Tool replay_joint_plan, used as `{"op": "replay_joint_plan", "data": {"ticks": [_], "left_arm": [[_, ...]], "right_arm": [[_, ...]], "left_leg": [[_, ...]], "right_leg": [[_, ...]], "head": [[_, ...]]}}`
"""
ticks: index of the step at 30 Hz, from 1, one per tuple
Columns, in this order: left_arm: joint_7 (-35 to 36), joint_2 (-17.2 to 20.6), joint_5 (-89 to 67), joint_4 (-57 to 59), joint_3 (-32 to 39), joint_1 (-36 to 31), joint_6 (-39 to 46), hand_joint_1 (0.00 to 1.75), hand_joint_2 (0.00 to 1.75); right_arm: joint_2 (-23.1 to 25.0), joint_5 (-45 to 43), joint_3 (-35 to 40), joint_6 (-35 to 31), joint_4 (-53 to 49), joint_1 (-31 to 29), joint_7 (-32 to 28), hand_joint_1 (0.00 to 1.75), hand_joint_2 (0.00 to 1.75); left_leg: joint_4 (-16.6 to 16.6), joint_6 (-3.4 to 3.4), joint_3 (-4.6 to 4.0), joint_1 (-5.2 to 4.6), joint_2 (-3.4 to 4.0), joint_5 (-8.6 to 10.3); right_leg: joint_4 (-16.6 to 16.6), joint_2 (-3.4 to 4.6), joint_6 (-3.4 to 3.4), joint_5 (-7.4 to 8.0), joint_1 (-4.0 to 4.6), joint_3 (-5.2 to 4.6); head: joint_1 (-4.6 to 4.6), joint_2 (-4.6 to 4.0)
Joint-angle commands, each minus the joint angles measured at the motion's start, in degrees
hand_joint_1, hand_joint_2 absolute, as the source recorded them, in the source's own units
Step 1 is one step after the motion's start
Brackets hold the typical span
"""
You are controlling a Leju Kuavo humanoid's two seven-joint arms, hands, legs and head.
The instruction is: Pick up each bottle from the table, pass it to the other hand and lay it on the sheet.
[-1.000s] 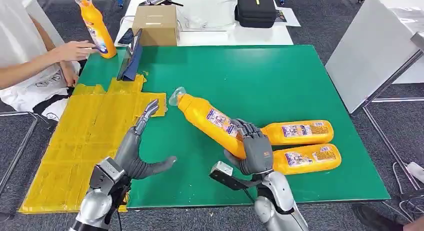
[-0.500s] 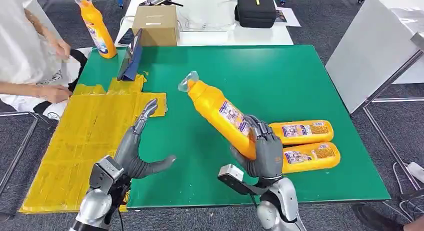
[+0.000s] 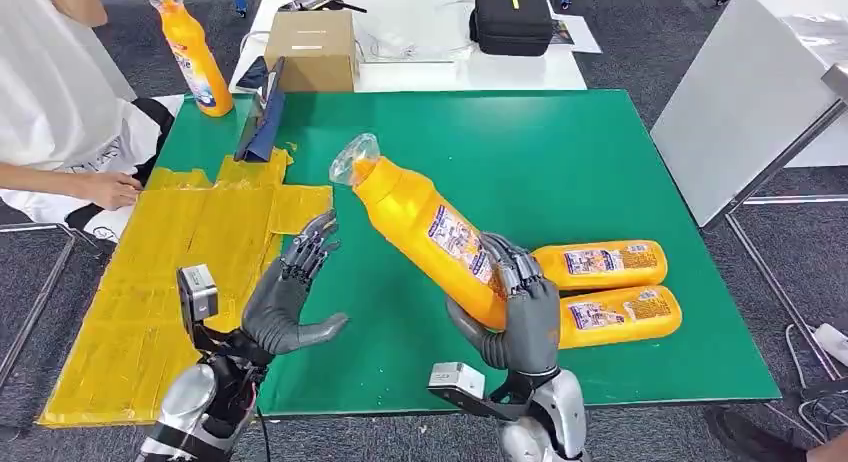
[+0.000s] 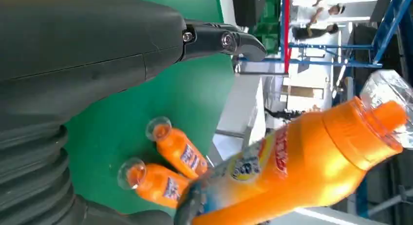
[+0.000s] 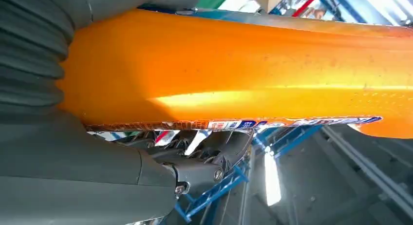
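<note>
one bottle in the air, ready for the handover

the right hand grasps the lifted bottle by its lower body; it is tilted, cap toward 11 o'clock, above the green table. the left hand is released, fingers spread, at 9 o'clock of it, not touching. two bottles lie at 3 o'clock. for a good pass, the left hand should probably close around the upper body before the right lets go; the yellow sheet waits at 9 o'clock.

The held bottle carries a label, its print too small to read
</note>
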Motion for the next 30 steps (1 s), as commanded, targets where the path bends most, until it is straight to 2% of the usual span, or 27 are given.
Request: {"op": "replay_joint_plan", "data": {"ticks": [1, 13, 19, 25, 28, 30], "left_arm": [[0.6, 2.8, 2.6, 2.9, -3.6, -3.2, -1.0, 0.00, 1.75], [0.6, 2.9, 4.2, 2.8, -5.1, -4.3, -1.5, 0.00, 1.75], [1.5, 2.3, 5.9, 5.2, -6.3, -7.1, -1.9, 0.00, 1.75], [1.5, 2.3, 5.9, 5.2, -6.3, -7.1, -1.9, 0.00, 1.75], [1.8, 2.2, 6.3, 5.5, -6.5, -7.3, -1.9, 0.00, 1.75], [2.0, 2.1, 6.8, 6.2, -6.7, -7.9, -2.0, 0.00, 1.75]], "right_arm": [[-0.4, -0.2, 3.1, 0.3, 6.7, -3.4, -0.2, 1.75, 1.75], [0.4, 0.8, 5.2, 2.3, 12.7, -5.8, 0.1, 1.75, 1.75], [3.3, 14.7, 7.9, -2.3, 20.8, -9.5, 4.5, 1.75, 1.75], [3.3, 14.7, 7.9, -2.3, 20.8, -9.5, 4.5, 1.75, 1.75], [4.1, 19.3, 8.3, -2.3, 22.3, -9.9, 5.0, 1.75, 1.75], [5.6, 25.3, 7.7, -2.3, 23.1, -9.8, 5.8, 1.75, 1.75]], "left_leg": [[-0.1, 0.02, 0.22, 0.03, 0.06, -0.05], [-0.1, 0.02, 0.20, 0.02, 0.08, -0.04], [-0.1, 0.02, 0.26, 0.04, 0.07, -0.04], [-0.1, 0.02, 0.22, 0.04, -0.05, -0.02], [-0.1, 0.04, 0.30, 0.03, 0.05, -0.07], [-0.1, 0.03, 0.24, 0.04, 0.03, -0.04]], "right_leg": [[-0.1, 0.01, -0.11, -0.03, 0.05, 0.23], [-0.1, 0.03, -0.10, -0.02, 0.05, 0.19], [-0.1, 0.01, -0.12, -0.02, 0.07, 0.26], [-0.1, -0.13, -0.09, -0.05, 0.07, 0.23], [-0.1, -0.02, -0.11, -0.06, 0.06, 0.30], [-0.1, -0.05, -0.10, -0.04, 0.05, 0.25]], "head": [[0.00, 0.00], [0.00, 0.00], [0.00, 0.00], [0.00, 0.00], [0.00, 0.00], [0.00, 0.00]]}}
